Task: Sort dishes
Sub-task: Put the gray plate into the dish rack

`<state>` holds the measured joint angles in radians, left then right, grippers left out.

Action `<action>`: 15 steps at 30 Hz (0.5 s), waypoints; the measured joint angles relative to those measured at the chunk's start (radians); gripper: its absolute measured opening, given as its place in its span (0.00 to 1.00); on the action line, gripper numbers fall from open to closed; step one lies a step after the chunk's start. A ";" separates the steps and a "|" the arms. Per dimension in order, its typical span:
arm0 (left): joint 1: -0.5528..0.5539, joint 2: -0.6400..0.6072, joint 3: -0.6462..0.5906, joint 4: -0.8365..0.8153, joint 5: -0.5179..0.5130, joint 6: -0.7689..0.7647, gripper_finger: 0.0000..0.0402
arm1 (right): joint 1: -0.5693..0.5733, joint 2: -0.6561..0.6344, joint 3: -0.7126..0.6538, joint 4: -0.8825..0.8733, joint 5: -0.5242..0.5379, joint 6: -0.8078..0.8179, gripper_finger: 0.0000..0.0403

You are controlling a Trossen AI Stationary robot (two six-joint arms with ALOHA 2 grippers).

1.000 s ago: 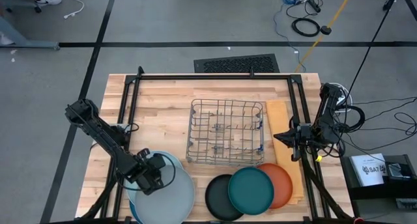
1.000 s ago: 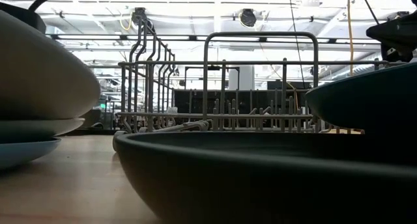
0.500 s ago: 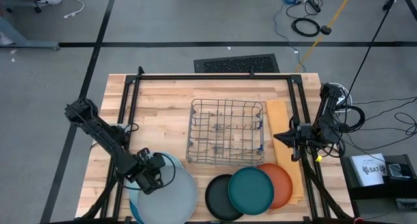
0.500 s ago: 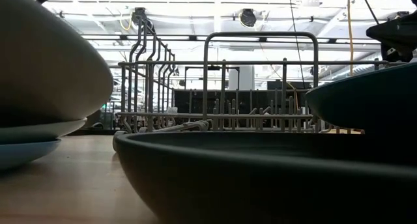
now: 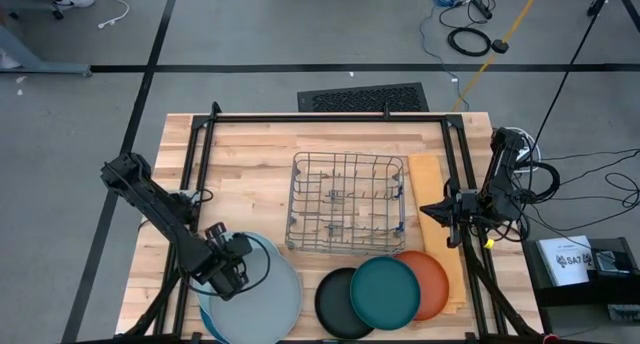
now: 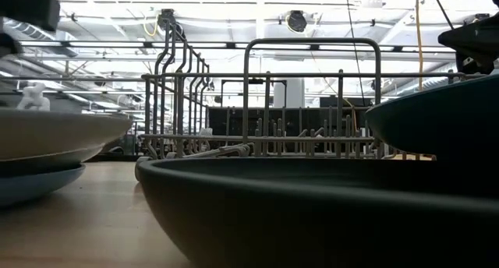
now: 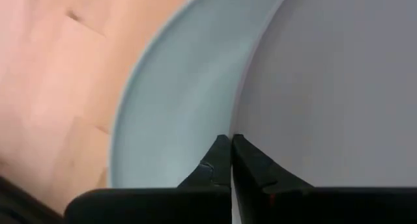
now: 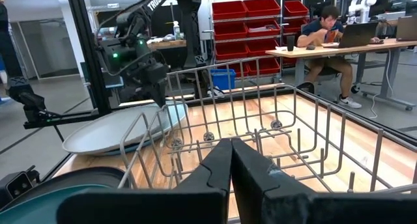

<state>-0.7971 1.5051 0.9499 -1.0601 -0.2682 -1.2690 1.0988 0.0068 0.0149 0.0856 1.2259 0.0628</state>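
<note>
a workshop-like lab: red storage bins [image 8: 251, 15] on shelves, a person [image 8: 324, 38] at a desk.

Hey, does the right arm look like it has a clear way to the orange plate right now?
Probably yes. The right gripper waits beside the rack, close to the orange plate. The teal plate overlaps one side, but the side nearer that arm lies bare.

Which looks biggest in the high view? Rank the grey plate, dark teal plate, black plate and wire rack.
1. Rectangular wire rack
2. Round grey plate, partly hidden
3. Round dark teal plate
4. Round black plate, partly covered, so its rank against the teal one is unsure.
</note>
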 joint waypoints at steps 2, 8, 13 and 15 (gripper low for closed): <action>0.000 0.000 0.031 -0.044 -0.020 0.000 0.00 | 0.000 0.000 0.000 0.000 0.000 0.000 0.02; 0.008 -0.001 0.140 -0.206 -0.085 0.001 0.00 | 0.000 0.000 0.000 0.000 0.000 0.000 0.02; 0.014 -0.002 0.259 -0.352 -0.132 0.002 0.00 | 0.000 0.000 0.000 0.000 0.000 0.000 0.02; 0.014 -0.002 0.312 -0.418 -0.135 0.002 0.00 | 0.000 0.000 0.000 0.000 0.000 0.000 0.02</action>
<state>-0.7834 1.5032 1.2617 -1.4778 -0.4031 -1.2667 1.0988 0.0067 0.0149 0.0856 1.2259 0.0631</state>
